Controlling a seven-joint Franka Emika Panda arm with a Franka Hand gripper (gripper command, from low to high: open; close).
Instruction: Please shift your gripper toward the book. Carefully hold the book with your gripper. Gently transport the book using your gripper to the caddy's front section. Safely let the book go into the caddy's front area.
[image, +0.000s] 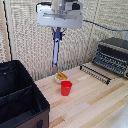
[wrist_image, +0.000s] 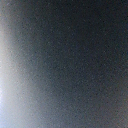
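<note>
My gripper (image: 58, 30) is high at the back of the exterior view, under its white block. It is shut on the book (image: 56, 50), a thin navy-blue book with a pale edge. The book hangs straight down, edge-on, well above the wooden table. The wrist view is filled by a dark blurred surface (wrist_image: 75, 65), too close to make out. The caddy (image: 20, 95), a large black soft-sided bin with an inner divider, stands at the exterior view's lower left. It is lower than the book and to its left.
A red cup (image: 66, 88) stands on the table below the book. A small dish with something yellow (image: 61, 76) sits just behind it. A dark toaster oven (image: 113, 54) with its door down (image: 95, 72) is at the exterior view's right.
</note>
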